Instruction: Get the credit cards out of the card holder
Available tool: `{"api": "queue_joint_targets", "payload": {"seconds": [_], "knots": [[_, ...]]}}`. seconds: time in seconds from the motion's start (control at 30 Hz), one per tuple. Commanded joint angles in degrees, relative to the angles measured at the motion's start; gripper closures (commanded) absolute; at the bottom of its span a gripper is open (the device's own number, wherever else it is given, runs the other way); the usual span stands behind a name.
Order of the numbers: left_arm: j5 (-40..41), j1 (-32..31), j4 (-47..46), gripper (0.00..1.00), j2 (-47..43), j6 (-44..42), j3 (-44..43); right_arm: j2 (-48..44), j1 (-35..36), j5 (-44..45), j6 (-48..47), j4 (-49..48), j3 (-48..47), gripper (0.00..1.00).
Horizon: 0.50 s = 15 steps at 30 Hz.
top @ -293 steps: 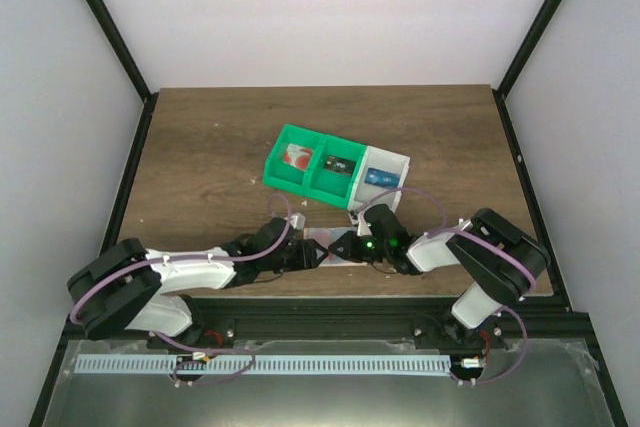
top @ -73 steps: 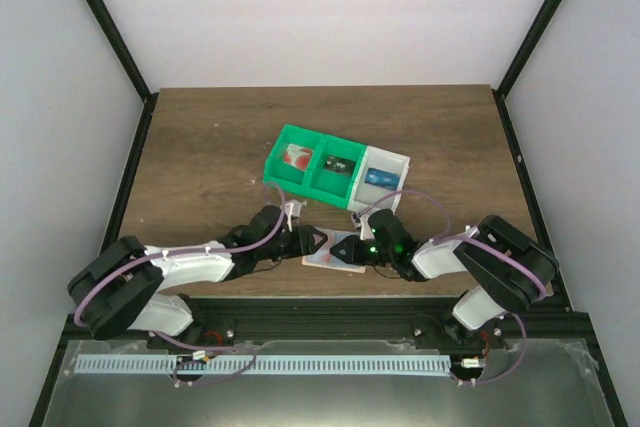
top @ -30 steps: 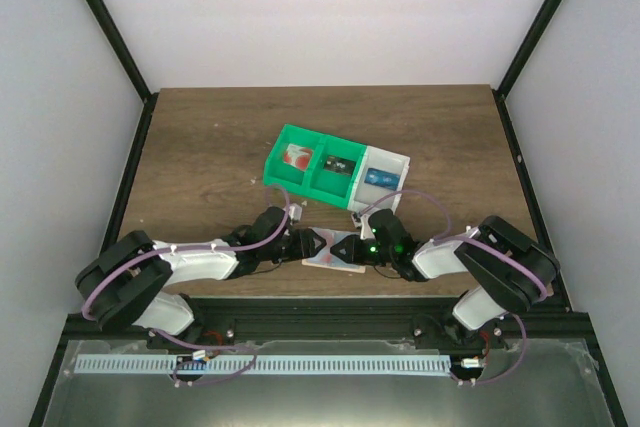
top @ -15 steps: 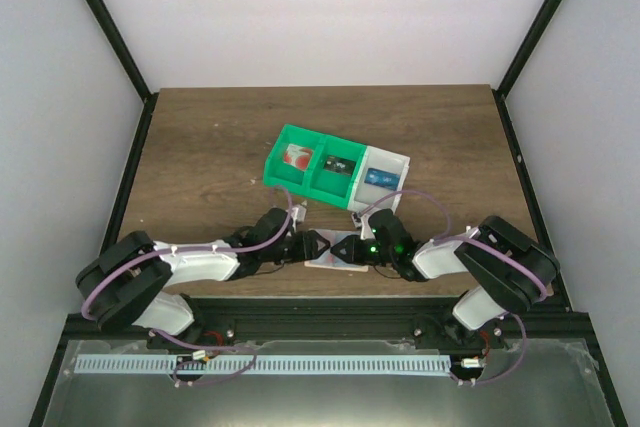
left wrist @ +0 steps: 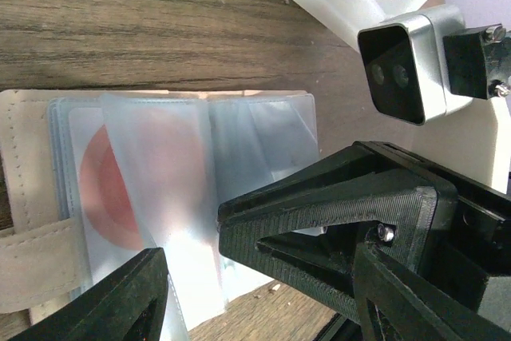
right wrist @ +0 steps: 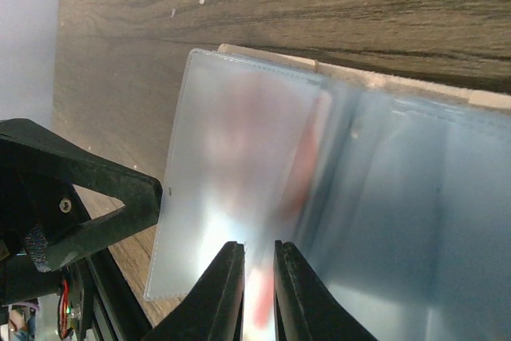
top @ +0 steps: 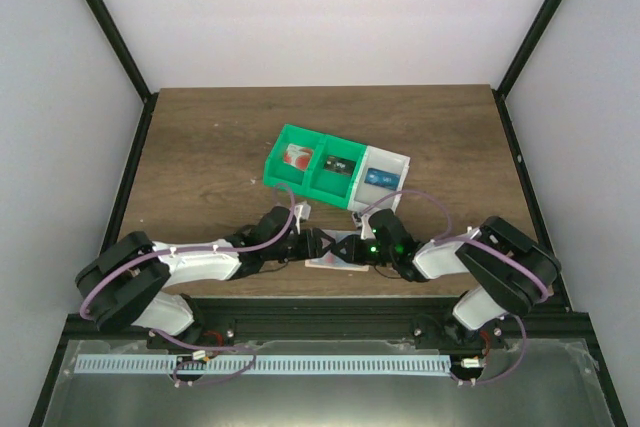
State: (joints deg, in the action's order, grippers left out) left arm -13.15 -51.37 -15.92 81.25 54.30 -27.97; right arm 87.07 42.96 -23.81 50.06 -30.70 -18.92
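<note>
- The tabletop (top: 200, 137) is dark wood. Bare boards run from the bins to the far edge and out to both side edges.
- Both arms lie low along the near edge. Each reaches inward from its own near corner, and they meet at the middle of that edge, leaving little room between their wrists.
- Two green bins (top: 290, 184) and a white bin (top: 388, 156) stand joined in a slanted row near the tabletop's middle. One green bin holds something red and white and the other something dark. The white bin holds something blue.
- The card holder (top: 330, 260) lies open just inside the near edge, midway along it and just in front of the middle bin. The left wrist view shows its tan stitched cover (left wrist: 28, 157) and strap beside the frosted pages.
- The left gripper (top: 312, 244) sits at the holder's left end. Its jaws are spread wide and hold nothing.
- The right gripper (right wrist: 257, 247) has its fingers drawn nearly together, pinching a clear sleeve (right wrist: 231, 157) that is lifted off the holder.
- A red card (left wrist: 108, 189) sits inside a sleeve.
</note>
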Motion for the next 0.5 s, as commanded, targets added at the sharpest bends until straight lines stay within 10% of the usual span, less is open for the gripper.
{"api": "queue_joint_targets", "payload": {"seconds": [0.0,0.47], "knots": [[-0.3,-0.3,-2.3,0.34,-0.8,0.4,-0.7,-1.7,0.5,1.0,-0.1,-0.1,0.7,0.87],[-1.8,-0.6,-5.1,0.34,0.7,1.9,-1.3,-13.9,0.5,8.2,0.2,3.1,5.2,0.86]]}}
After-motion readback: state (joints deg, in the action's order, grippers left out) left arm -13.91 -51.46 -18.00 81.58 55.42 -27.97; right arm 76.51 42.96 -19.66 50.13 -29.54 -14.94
